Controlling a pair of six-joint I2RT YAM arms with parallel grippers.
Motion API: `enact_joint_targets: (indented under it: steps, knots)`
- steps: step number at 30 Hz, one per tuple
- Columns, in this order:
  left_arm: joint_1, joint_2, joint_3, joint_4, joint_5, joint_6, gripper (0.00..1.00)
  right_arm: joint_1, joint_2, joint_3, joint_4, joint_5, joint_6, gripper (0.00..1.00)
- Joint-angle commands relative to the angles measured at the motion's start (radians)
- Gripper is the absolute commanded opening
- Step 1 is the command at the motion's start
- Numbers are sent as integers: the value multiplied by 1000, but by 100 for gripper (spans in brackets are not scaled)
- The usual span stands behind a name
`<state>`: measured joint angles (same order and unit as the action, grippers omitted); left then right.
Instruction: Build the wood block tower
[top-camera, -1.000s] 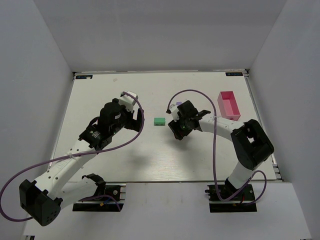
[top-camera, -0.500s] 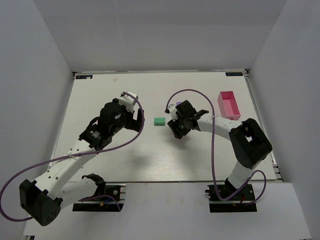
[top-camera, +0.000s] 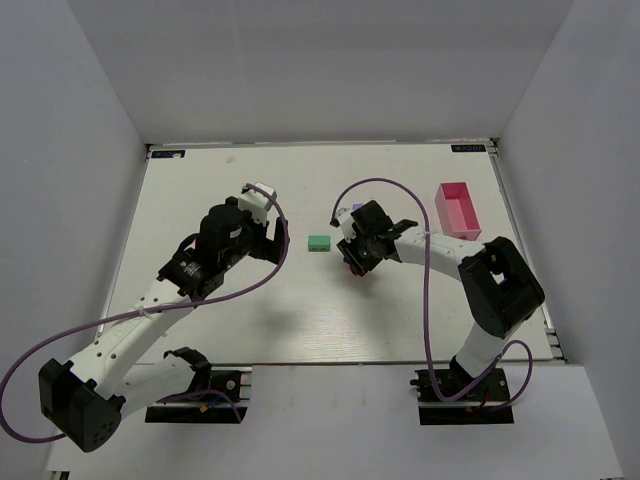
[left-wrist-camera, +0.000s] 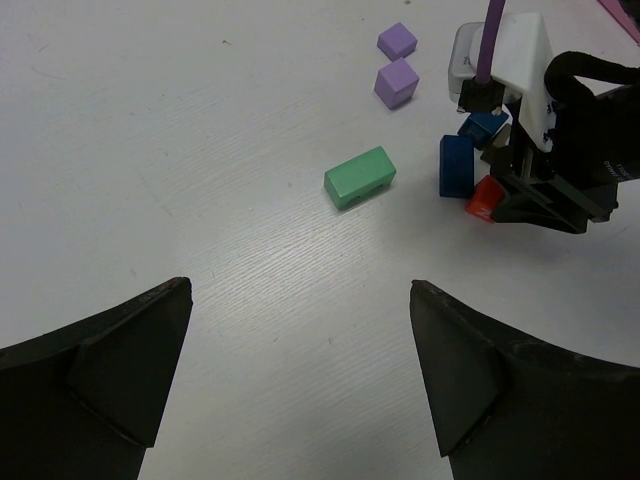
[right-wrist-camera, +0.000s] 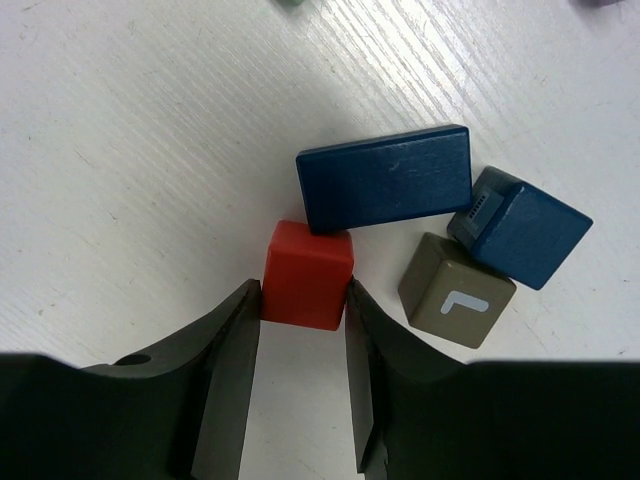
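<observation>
A red cube (right-wrist-camera: 308, 275) sits on the table between my right gripper's (right-wrist-camera: 300, 295) fingers, which press both its sides. Its far edge touches a blue brick (right-wrist-camera: 385, 190). A blue cube (right-wrist-camera: 520, 227) and a grey cube (right-wrist-camera: 457, 290) lie just right of them, so the cluster lies flat and unstacked. A green brick (top-camera: 319, 243) lies alone left of the cluster, and it also shows in the left wrist view (left-wrist-camera: 360, 177). Two lilac cubes (left-wrist-camera: 397, 41) (left-wrist-camera: 396, 82) lie farther back. My left gripper (left-wrist-camera: 300, 288) is open and empty, above the table near the green brick.
A pink rectangular box (top-camera: 458, 210) stands at the right side of the table, beyond the right arm. The right arm's purple cable (top-camera: 385, 185) loops over the area behind the cluster. The left arm (top-camera: 225, 245) hovers left of the green brick.
My right gripper has shifted slightly toward the far side at the block cluster. The left arm and the green brick have not moved.
</observation>
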<state>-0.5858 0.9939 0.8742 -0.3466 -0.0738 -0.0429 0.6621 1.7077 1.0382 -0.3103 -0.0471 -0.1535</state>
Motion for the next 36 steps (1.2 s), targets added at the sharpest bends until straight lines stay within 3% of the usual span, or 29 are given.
enact_joint_targets:
  steps: [1,17,36]
  knots:
    - [3,-3,-4,11,19,-8,100,-4,-49,14,-1,9,-40,37]
    - [3,-3,-4,11,28,1,100,-4,-191,-9,-44,-137,-225,33]
    - [3,-3,-14,11,28,11,100,-10,-16,158,-7,-151,-377,31]
